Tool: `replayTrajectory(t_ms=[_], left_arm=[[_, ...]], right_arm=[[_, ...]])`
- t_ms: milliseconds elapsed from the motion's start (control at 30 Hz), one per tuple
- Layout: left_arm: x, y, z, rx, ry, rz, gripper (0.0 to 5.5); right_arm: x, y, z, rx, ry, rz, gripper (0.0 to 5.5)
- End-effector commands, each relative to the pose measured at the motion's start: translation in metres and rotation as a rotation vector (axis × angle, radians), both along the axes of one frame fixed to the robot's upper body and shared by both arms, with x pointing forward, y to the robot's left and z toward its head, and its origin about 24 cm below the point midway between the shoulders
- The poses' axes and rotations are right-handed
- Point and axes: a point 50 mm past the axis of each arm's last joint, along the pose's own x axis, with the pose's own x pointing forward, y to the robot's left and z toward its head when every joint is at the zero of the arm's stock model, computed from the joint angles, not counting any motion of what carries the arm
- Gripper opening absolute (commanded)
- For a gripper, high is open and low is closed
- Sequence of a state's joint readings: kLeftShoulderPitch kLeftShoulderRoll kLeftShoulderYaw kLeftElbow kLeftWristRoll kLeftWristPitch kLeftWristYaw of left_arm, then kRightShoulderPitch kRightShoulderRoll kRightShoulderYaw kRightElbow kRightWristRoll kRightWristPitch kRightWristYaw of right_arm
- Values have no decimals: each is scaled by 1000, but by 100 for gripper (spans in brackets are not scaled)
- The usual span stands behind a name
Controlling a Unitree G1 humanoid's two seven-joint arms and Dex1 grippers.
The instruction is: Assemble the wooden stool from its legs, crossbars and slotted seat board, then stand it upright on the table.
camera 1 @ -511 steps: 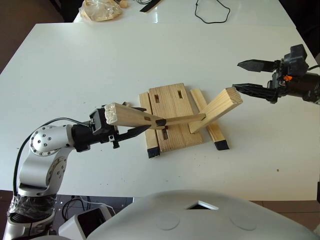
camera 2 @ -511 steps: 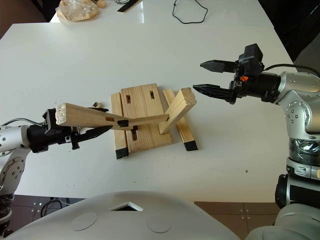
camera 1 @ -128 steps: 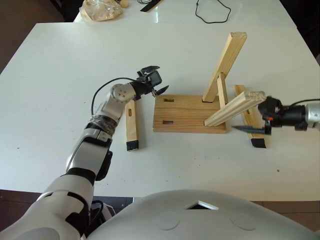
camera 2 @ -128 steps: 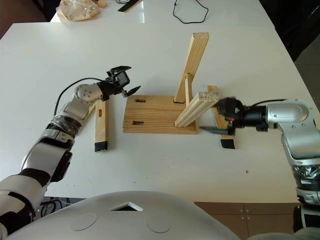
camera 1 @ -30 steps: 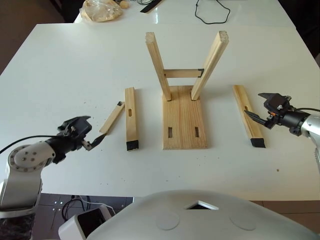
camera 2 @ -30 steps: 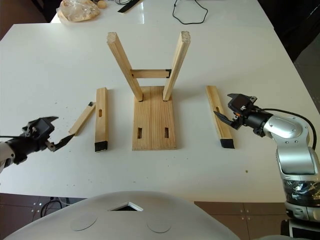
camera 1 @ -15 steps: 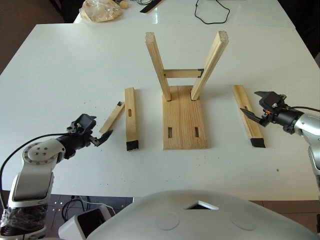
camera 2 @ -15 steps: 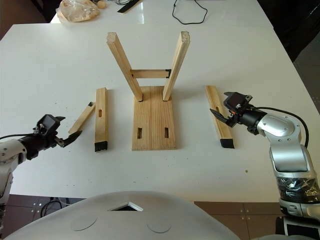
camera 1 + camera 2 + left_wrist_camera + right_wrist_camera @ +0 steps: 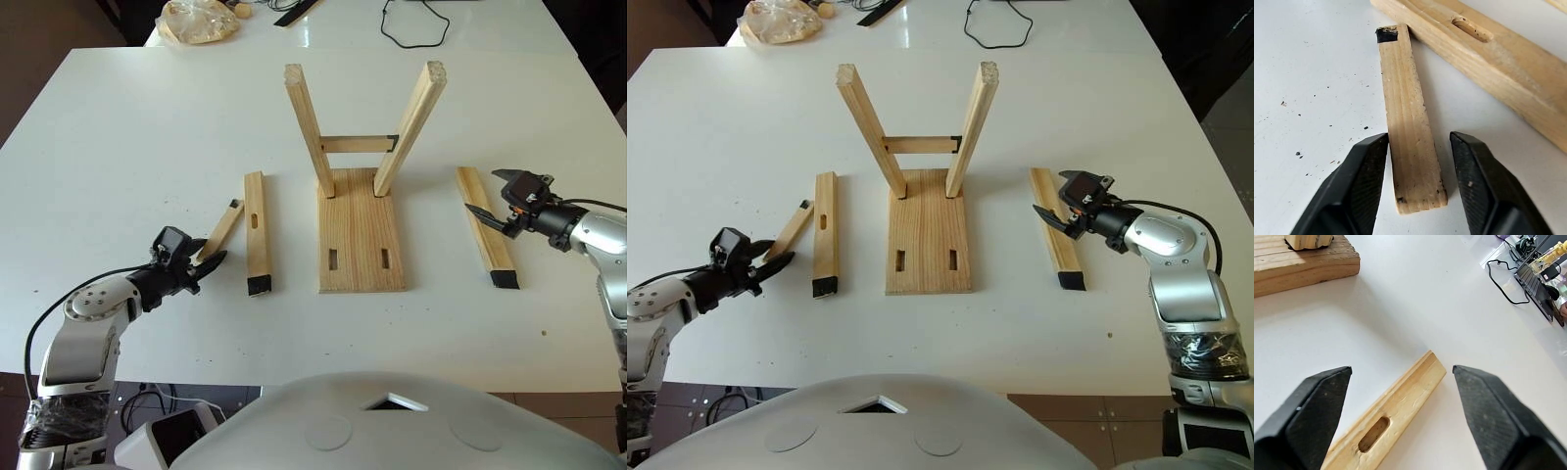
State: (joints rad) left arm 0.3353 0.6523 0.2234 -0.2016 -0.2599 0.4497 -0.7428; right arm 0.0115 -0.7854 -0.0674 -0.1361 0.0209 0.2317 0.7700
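Observation:
The slotted seat board (image 9: 361, 245) lies flat mid-table. Two legs (image 9: 309, 127) stand in its far slots, joined by a crossbar (image 9: 358, 144). To its left lie a loose leg (image 9: 255, 233) and a thin loose crossbar (image 9: 221, 228). My left gripper (image 9: 204, 262) is open at table level, its fingers either side of that crossbar's (image 9: 1408, 122) near end without closing on it. Another loose leg (image 9: 485, 238) lies right of the board. My right gripper (image 9: 495, 193) is open just above that leg's (image 9: 1391, 421) far end, with its slot showing between the fingers.
A plastic bag (image 9: 199, 18) and a black cable (image 9: 416, 24) lie at the far side. The white table (image 9: 127, 127) has free room left and right of the parts. Its near edge runs well behind both grippers.
My left gripper has slid forward until its open fingers flank the loose crossbar's near end. My right gripper has moved up along the right-hand leg toward its far end. The wooden parts have not moved.

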Motion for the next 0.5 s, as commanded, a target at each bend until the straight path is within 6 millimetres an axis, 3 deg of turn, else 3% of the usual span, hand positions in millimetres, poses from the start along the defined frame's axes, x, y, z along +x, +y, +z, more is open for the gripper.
replayTrajectory(t_ms=[33, 133, 300, 400, 500], left_arm=[[-19, 15, -26, 60, 184, 61, 168], [-18, 19, -26, 79, 188, 58, 133], [-13, 26, -21, 104, 152, 74, 130], [1, 27, -4, 77, 32, 97, 130], [23, 32, 27, 50, -161, 141, 130]], right_arm=[[7, 4, 8, 12, -51, 15, 381], [7, 5, 9, 17, -61, 9, 381], [8, 3, 10, 15, -72, -13, 381], [10, 0, 16, 34, -98, -42, 381], [18, -6, 28, 65, -156, -104, 381]])
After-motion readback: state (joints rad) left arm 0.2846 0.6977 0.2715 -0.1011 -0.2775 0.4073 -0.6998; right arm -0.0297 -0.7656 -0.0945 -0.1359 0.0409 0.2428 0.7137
